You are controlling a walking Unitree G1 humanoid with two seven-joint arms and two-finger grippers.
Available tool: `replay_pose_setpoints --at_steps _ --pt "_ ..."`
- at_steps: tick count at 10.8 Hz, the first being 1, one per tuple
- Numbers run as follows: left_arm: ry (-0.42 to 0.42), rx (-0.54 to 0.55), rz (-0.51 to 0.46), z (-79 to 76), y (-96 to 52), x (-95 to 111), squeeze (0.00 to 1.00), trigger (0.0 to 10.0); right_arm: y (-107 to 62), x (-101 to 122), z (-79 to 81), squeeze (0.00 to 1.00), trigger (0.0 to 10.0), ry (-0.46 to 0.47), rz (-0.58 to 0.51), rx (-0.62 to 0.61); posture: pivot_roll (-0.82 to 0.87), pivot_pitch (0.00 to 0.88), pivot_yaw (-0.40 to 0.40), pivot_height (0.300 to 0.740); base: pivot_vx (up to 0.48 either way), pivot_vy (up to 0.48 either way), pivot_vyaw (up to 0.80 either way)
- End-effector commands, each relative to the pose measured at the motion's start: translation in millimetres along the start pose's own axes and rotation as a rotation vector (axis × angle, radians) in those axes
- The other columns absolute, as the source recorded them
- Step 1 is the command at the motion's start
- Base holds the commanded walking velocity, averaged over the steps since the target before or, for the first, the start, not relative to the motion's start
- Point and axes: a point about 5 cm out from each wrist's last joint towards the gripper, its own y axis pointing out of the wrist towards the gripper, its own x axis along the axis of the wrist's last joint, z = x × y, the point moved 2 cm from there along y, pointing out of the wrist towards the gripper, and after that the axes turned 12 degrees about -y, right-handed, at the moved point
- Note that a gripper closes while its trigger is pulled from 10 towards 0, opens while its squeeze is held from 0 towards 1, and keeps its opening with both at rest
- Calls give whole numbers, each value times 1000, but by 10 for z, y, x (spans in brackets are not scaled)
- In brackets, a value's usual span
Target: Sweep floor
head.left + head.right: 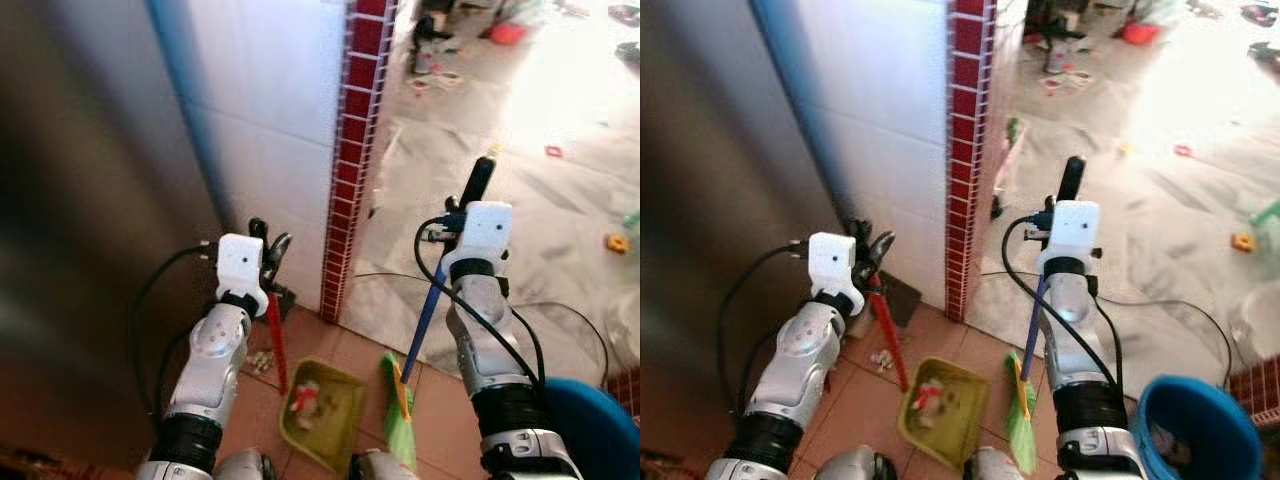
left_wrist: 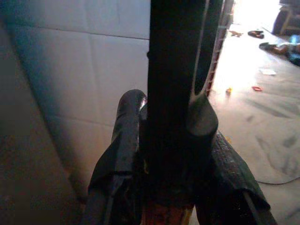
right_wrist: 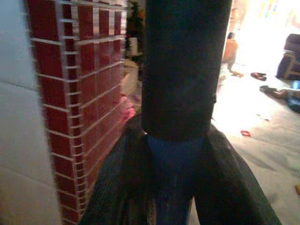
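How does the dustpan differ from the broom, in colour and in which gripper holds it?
The dustpan has a yellow-green pan on a red handle; the broom has green bristles on a blue handle with a black end. The left gripper holds the dustpan's handle; the right gripper holds the broom's handle. The dustpan already carries some rubbish; the broom rests its bristles beside it. Both touch the tiled floor.

White wall and brick pillar close ahead.
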Motion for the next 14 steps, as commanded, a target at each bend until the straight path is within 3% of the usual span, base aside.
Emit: replay_pose_setpoints --at_steps 1,6,14 --pt "6 3 -33 27 -9 101 0 10000 29 56 19 0 10000 2 -15 11 -37 0 4 740 -247 0 0" --pt "-9 11 -20 29 -28 92 0 10000 5 -15 -52 0 10000 -17 3 18 -33 0 -1 740 -266 0 0" --pt "-26 20 -10 38 -24 91 0 10000 20 0 -33 0 10000 -28 -6 29 -29 0 -4 740 -272 0 0"
